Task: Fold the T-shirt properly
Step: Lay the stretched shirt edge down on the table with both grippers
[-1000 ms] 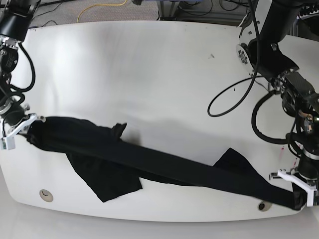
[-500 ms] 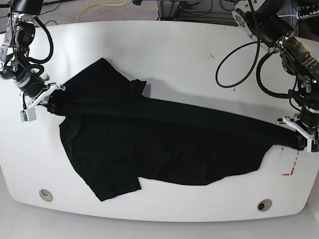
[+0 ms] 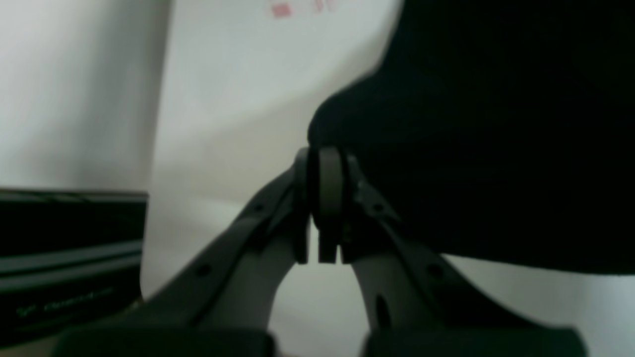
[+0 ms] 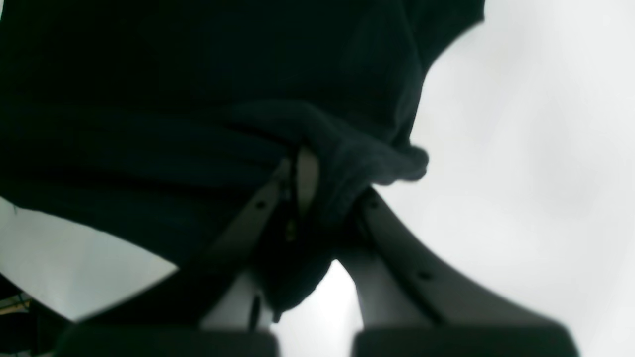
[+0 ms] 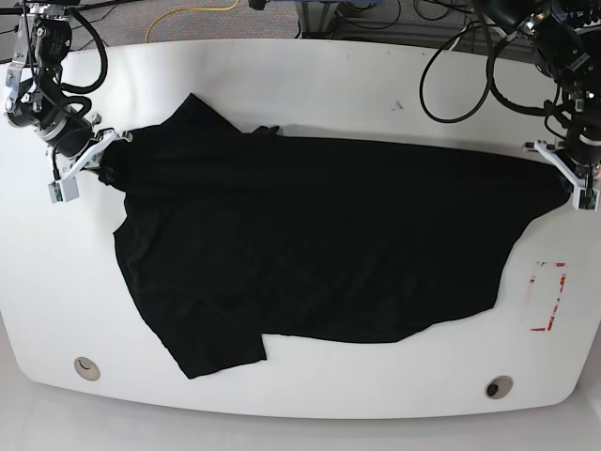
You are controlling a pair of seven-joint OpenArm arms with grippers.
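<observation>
The black T-shirt point(image 5: 310, 244) lies spread across the white table, stretched between both arms. On the right of the base view my left gripper point(image 5: 569, 180) is shut on the T-shirt's right corner; the left wrist view shows the closed fingertips point(image 3: 330, 188) pinching black cloth point(image 3: 496, 129). On the left my right gripper point(image 5: 94, 156) is shut on the T-shirt's left edge near a sleeve. The right wrist view shows fabric point(image 4: 198, 99) bunched between its fingers point(image 4: 307, 178). No printed graphic shows.
A red outline mark point(image 5: 546, 296) is on the table at the right, below the left gripper. Two round holes point(image 5: 86, 366) point(image 5: 498, 386) sit near the front edge. Black cables point(image 5: 460, 85) loop over the table's back right.
Both grippers have carried the T-shirt's held edge from the front toward the back of the table. The garment has opened from a narrow band into a broad flat sheet.
</observation>
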